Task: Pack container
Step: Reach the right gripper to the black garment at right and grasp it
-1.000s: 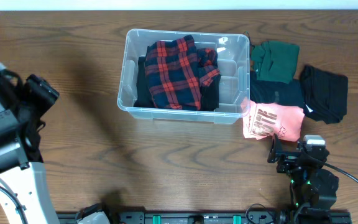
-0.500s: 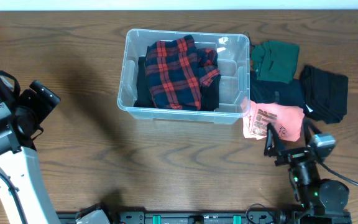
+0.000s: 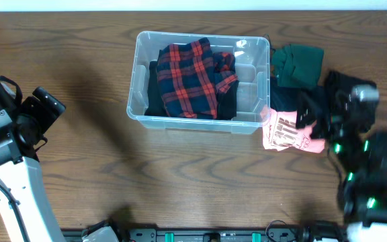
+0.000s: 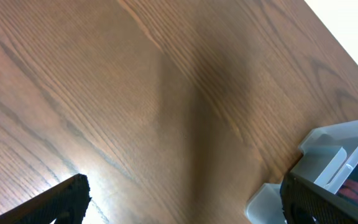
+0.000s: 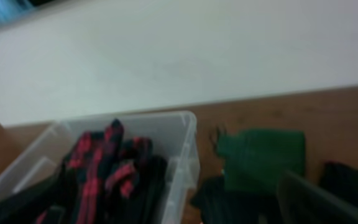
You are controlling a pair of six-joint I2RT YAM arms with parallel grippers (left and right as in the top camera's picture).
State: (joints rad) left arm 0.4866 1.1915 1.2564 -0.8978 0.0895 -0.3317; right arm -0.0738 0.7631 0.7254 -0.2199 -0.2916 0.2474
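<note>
1. The left gripper (image 4: 182, 186) has its two dark fingers (image 4: 61, 199) far apart. Only the bare wooden surface (image 4: 135, 93) shows between them.
2. The right gripper (image 5: 171, 185) is seen in a blurry picture. Its dark fingers (image 5: 322, 202) sit at the bottom corners, wide apart, and hold nothing.
3. From above, the left gripper is at the far left edge, well apart from the container (image 3: 137, 74). The right gripper is a dark blur over the clothes on the right, near the container's right end.
4. The container stands flat on the surface, in the upper middle, with its open top facing up. Its long sides run left to right in the view from above.
5. Inside it lies a red and black plaid cloth (image 3: 193, 77) on top of a black cloth (image 3: 154, 91).
6. Just beside its right end lie a green cloth (image 3: 299, 66) and a pink cloth (image 3: 284, 131) with letters on it. The pink cloth touches the container's near right corner.
7. Only the view from above shows the whole container and the pink cloth.
8. The left wrist view shows just one clear corner of the container, at the right edge of the picture.
9. The right wrist view looks along the container from the side. It shows the plaid cloth, the green cloth and a big white wall (image 5: 166, 56) behind them.
</note>
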